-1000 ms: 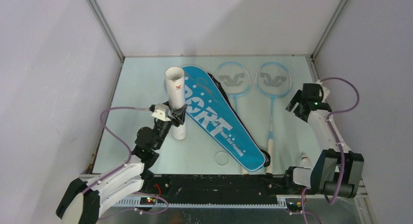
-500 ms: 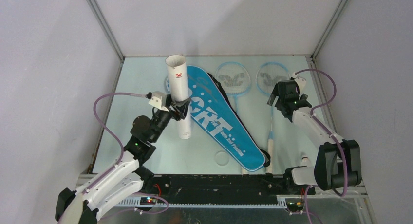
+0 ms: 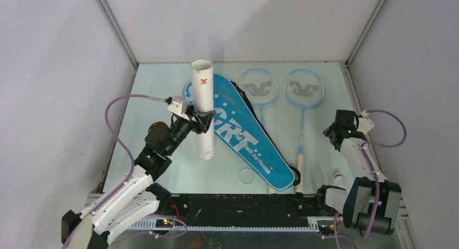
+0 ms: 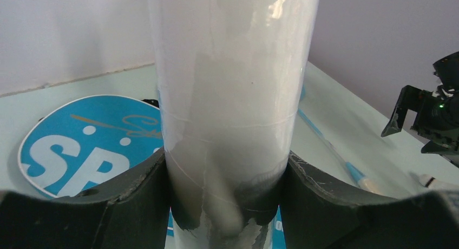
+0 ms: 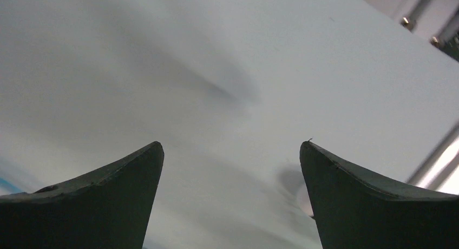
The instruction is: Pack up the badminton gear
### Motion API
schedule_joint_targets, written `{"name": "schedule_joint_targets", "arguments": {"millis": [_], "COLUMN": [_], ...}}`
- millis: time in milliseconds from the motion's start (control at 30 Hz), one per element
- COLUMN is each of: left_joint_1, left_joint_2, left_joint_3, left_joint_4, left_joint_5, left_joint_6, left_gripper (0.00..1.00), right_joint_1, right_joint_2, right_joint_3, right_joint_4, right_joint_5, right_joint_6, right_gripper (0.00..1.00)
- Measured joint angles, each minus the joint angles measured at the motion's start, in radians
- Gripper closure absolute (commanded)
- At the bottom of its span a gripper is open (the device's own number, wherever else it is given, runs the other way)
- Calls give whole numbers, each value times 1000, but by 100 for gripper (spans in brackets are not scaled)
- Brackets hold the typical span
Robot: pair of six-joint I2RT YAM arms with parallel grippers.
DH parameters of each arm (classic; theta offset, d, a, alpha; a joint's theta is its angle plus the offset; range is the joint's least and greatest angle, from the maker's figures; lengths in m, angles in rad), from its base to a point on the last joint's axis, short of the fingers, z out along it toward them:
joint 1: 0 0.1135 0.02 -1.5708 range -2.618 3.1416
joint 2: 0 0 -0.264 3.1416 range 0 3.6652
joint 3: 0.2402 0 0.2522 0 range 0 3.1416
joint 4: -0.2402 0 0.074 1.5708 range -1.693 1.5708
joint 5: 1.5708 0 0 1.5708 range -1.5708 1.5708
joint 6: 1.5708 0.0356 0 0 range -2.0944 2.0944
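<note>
My left gripper (image 3: 201,120) is shut on the long white tube (image 3: 203,105) and holds it nearly upright at the left edge of the blue "SPORT" racket bag (image 3: 246,138). In the left wrist view the tube (image 4: 233,92) fills the gap between my fingers (image 4: 135,189), with the bag (image 4: 81,146) behind it. Two light-blue rackets (image 3: 258,87) (image 3: 303,89) lie side by side right of the bag. A white shuttlecock (image 3: 340,178) stands near the right arm's base. My right gripper (image 3: 338,131) is open and empty, low over the table's right side (image 5: 231,151).
A small clear round lid (image 3: 247,176) lies on the table near the bag's lower end. The enclosure's walls stand close on the left, back and right. The right gripper also shows in the left wrist view (image 4: 427,116), beyond a racket shaft (image 4: 330,149).
My left gripper has carried the tube up and to the right, more upright. My right arm swung out over the right racket, then pulled back toward the near right.
</note>
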State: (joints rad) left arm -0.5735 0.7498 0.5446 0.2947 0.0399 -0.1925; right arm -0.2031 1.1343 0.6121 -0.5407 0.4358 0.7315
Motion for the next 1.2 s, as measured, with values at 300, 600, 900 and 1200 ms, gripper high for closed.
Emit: {"name": "schedule_joint_targets", "arguments": {"millis": [300, 600, 900, 1200], "left_joint_1": [0, 0, 0, 0], "left_joint_2": [69, 82, 97, 99], "left_joint_3": [27, 27, 27, 27], "left_joint_4": [-11, 46, 66, 62], "left_joint_5": [92, 121, 110, 94], "left_joint_6": [31, 116, 189, 211], "left_gripper": [60, 60, 61, 61], "right_joint_1": [-79, -61, -47, -52], "right_joint_2": [-60, -23, 106, 170], "right_joint_3": [-5, 18, 23, 34], "right_joint_4": [-233, -387, -403, -389], "right_joint_5": [-62, -81, -69, -54], "right_joint_6": [19, 31, 45, 39], "right_gripper": [1, 1, 1, 18]}}
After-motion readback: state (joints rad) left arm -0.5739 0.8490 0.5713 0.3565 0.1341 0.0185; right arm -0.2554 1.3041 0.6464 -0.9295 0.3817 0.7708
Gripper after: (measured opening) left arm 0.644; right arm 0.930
